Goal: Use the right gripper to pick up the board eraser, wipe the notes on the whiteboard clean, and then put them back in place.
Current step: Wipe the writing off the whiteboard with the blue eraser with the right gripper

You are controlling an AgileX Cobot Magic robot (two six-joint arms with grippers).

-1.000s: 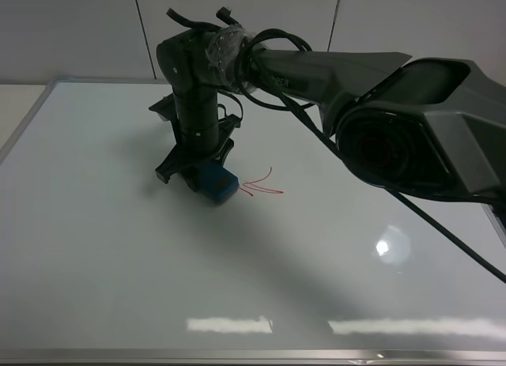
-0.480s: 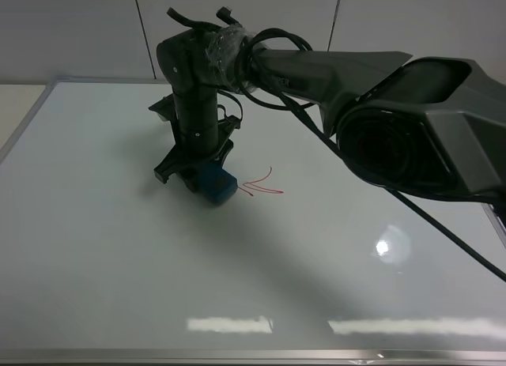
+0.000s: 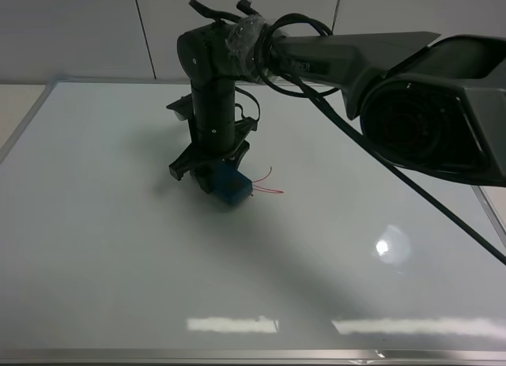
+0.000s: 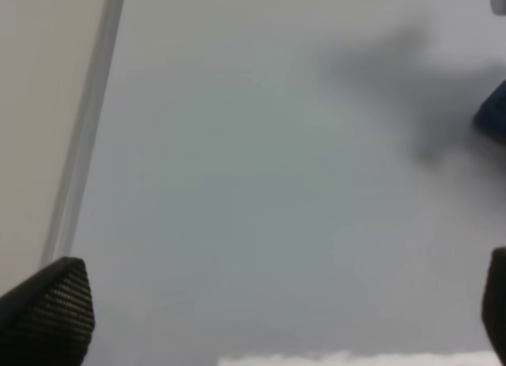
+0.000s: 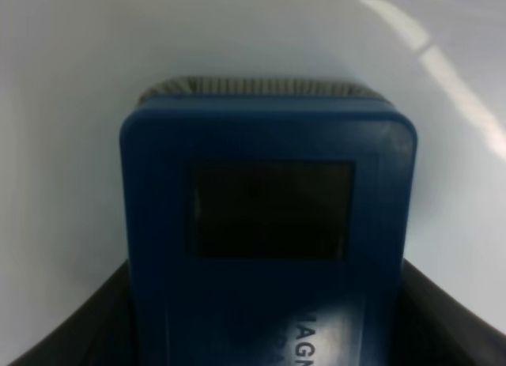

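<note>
Board eraser (image 3: 231, 185), clamped in the right gripper (image 3: 213, 179), sits face-down on the whiteboard (image 3: 118, 247) near its middle, touching the red notes (image 3: 267, 186), so wiping looks underway and the next stroke should sweep across that scribble.

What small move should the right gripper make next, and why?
Probably slide the board eraser a little toward the right of the exterior view, with its pad down on the whiteboard. The right gripper is shut on it. The eraser's edge sits at one end of the notes, and thin red strokes show just beyond it, unwiped.
</note>
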